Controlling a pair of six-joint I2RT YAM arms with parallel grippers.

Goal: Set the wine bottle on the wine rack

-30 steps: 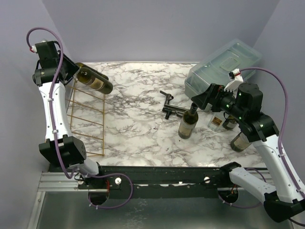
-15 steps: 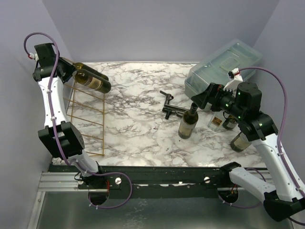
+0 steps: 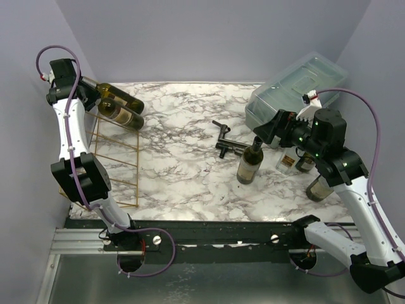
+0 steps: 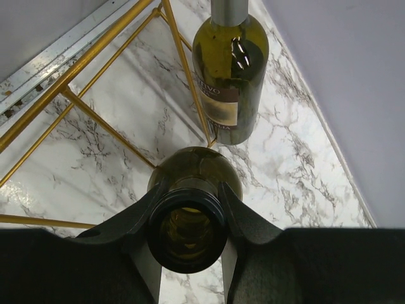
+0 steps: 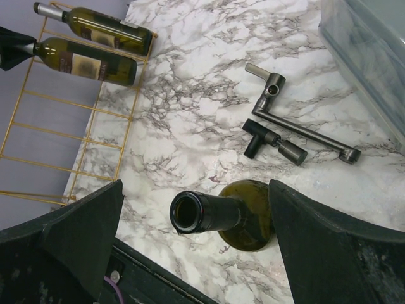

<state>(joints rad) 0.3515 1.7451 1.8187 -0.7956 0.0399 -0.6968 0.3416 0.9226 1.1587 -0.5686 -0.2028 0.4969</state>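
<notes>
Watching the left side over the last second, I saw the arm swing back toward the wall and carry its wine bottle [image 3: 123, 115] down from a slanted pose above the frame, so that it now lies nearly parallel to and just beside a second bottle [image 3: 120, 95] already lying across the top of the wine rack [image 3: 138, 166]. The left gripper [image 4: 188, 218] has not let go: in its wrist view the two fingers [image 4: 147, 212] sit tight on either side of the neck just below the mouth. From overhead the held bottle looks laid on the top tier of the gold wire. I cannot tell whether its full weight is on the wires yet, so I would judge the placement nearly done but the release still to come. A roll off the thin wire is my main worry once the grip loosens. On my other side nothing much has moved. The right gripper [image 5: 196, 190] hangs with its jaws wide apart around the neck of an upright bottle [image 3: 249, 166] standing on the marble table [image 3: 183, 177], not touching it, with some dark metal tools [image 3: 231, 144] near it.
</notes>
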